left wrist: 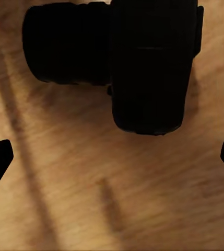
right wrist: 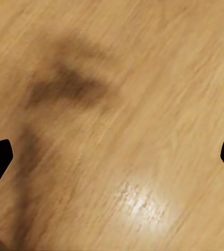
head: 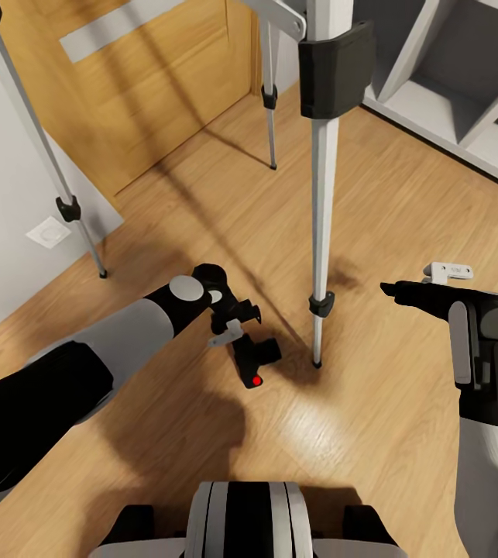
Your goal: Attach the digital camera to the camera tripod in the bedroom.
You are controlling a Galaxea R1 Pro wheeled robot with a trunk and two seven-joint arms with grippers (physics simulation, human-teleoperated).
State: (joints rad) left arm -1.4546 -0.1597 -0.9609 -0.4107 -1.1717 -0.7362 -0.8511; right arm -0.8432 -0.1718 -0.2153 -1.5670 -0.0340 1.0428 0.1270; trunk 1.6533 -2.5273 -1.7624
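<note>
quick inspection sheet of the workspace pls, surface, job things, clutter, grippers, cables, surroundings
surface: light wood floor, glossy, crossed by dark shadows.
job's things: digital camera lies on the floor, black, red dot showing, close beside the near leg of the camera tripod; not attached. Three silver tripod legs with black joints stand around it.
clutter: nothing seen.
grippers: left gripper hangs over the camera, fingers spread wide in its wrist view, camera between and ahead of them, not gripped. Right gripper hovers over bare floor, open, holding nothing.
cables: nothing seen.
surroundings: wooden door behind, white wall with a socket plate at left, white shelving at right.
</note>
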